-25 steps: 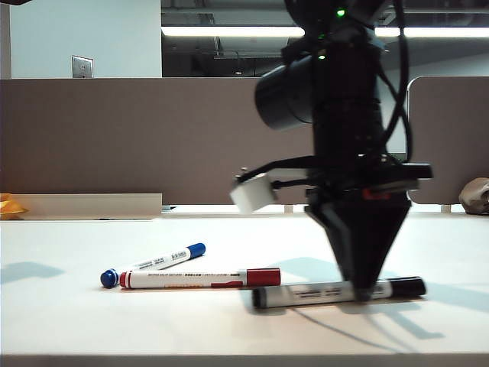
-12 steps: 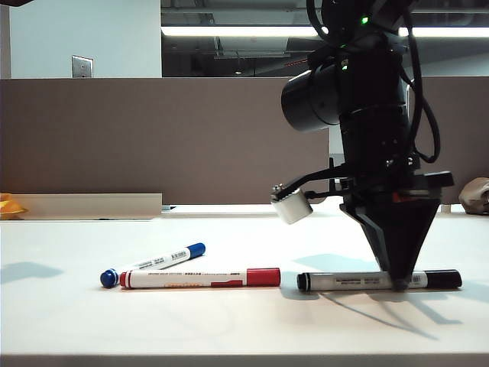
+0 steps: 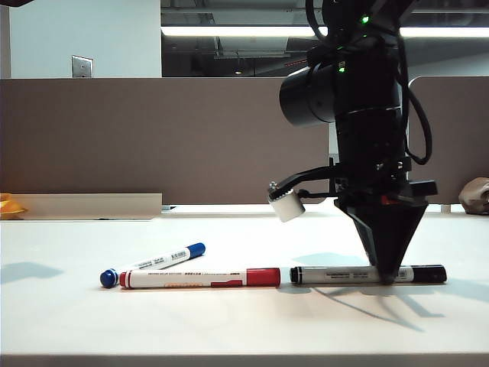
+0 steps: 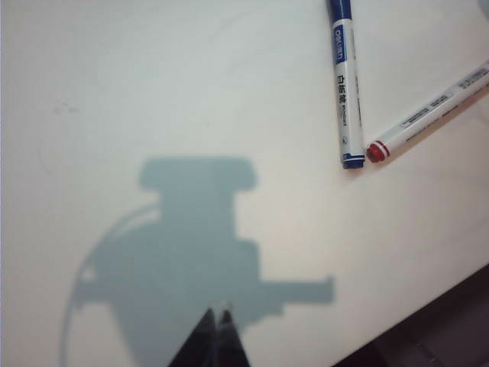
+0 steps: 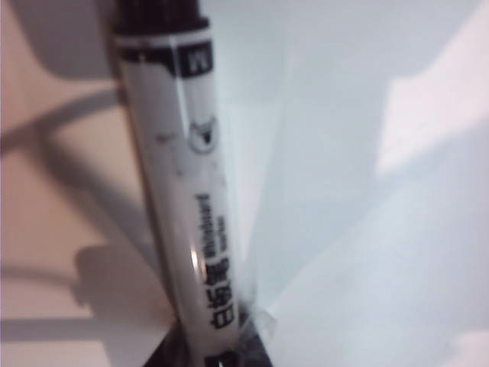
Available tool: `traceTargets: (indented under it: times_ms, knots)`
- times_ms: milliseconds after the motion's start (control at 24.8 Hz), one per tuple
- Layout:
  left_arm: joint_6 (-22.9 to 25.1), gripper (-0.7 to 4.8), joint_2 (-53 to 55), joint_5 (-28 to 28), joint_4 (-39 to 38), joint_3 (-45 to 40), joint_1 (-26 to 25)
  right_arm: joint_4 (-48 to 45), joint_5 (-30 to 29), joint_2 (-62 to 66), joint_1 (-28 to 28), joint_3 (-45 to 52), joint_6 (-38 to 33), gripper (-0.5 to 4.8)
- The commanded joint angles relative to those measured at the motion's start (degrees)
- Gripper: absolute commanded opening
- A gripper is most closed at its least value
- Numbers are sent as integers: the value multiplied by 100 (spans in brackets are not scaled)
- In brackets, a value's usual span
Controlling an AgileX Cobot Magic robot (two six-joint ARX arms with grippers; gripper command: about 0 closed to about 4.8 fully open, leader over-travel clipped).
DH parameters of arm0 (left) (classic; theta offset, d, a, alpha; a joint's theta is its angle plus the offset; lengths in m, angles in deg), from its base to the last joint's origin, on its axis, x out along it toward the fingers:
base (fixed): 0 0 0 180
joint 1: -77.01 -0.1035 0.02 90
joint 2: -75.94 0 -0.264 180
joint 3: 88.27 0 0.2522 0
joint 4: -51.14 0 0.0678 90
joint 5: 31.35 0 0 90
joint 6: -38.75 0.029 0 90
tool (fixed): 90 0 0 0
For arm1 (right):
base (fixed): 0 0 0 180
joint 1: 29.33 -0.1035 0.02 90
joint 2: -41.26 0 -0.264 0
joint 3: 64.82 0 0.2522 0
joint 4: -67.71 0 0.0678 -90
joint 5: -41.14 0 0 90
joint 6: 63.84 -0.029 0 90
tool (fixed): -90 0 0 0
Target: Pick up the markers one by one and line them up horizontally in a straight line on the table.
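White-barrelled markers capped blue, red and black; white table; black right hand; text perhaps black.

Exterior view: bright ceiling strip light at 12 o'clock, slightly blown out; right arm backlit, near-black silhouette. Table evenly lit, soft grey shadows fanning toward 4 o'clock under the right gripper. Sharp focus. Left wrist view: soft-edged blue-grey shadow of the arm at 6 o'clock, left gripper tips slightly soft. Right wrist view: black marker blurred, too close; pinkish cast and overexposed patch at 3 o'clock.
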Motion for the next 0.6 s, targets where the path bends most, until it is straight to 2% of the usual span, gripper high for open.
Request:
traceTargets:
  times_ms: [40, 604]
  knots:
    - [-17, -6, -13, 33, 15, 20, -9, -256, -131, 46, -22, 28, -77, 48]
    - [-17, -6, -13, 33, 59, 20, -9, -184, -234, 42, -291, 28, -74, 50]
